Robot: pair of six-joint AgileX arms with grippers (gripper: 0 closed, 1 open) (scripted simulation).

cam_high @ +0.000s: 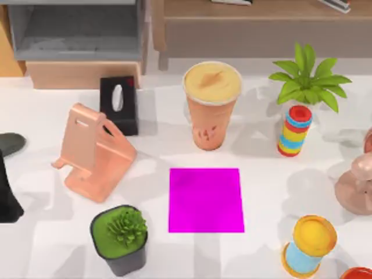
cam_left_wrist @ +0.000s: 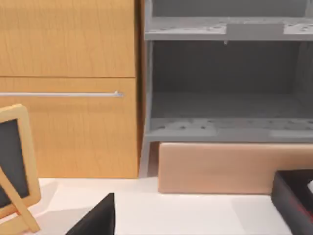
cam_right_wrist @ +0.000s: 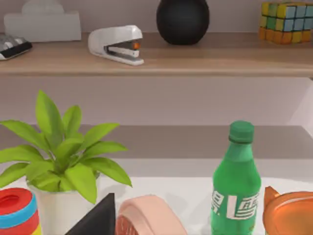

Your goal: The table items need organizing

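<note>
Top view: orange cup (cam_high: 211, 107) upright on table (cam_high: 52, 244), just behind magenta mat (cam_high: 206, 200); mat bare, so organizing judged barely begun. Left arm (cam_high: 8, 192) parked at left edge; finger opening cannot be told for either arm. Obstacles nearby: pink stand (cam_high: 93, 152), black box (cam_high: 118, 104), potted plant (cam_high: 120, 239), ring stack (cam_high: 294, 131).

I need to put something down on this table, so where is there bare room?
The magenta square mat is bare, and white tabletop lies open between it and the striped ring stack. Bare tabletop also separates the pink phone stand from the tall orange cup. The right edge is crowded.
</note>
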